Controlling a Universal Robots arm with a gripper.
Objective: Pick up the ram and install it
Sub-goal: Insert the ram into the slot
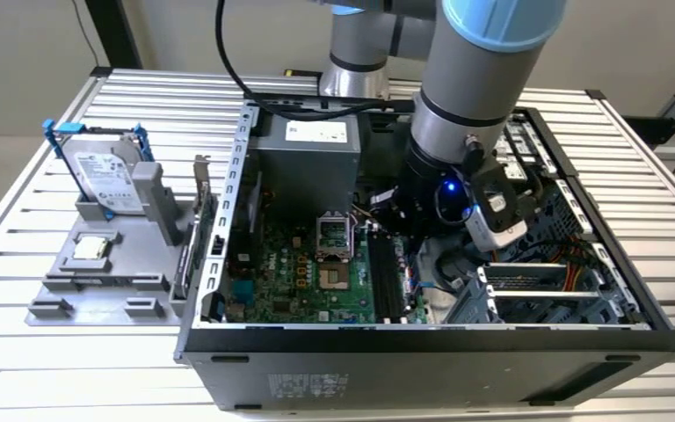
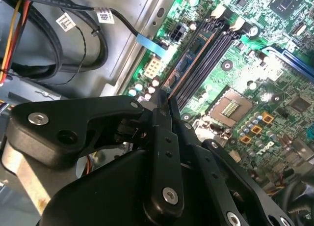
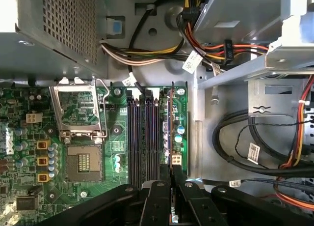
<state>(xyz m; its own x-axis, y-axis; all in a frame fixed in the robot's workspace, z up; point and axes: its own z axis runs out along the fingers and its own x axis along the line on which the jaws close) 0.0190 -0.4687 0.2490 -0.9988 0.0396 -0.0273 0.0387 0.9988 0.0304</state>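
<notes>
Black linked-arm gripper (image 2: 166, 102) pinched tight on the ram (image 2: 190, 63), a long thin dark circuit-board stick.
Within the open black computer case (image 1: 431, 338), the stick stands on edge along the outermost black memory slot of the green motherboard (image 3: 114, 137), beside the other slots (image 3: 142, 137); white cable labels (image 3: 191, 63) carry print too small to read.

Green motherboard (image 3: 117, 133), black memory slots (image 3: 149, 137), dark ram (image 3: 171, 123) and black gripper (image 3: 171, 174) are being recorded; silver, blue-framed hard drive (image 1: 109, 176) likewise.
</notes>
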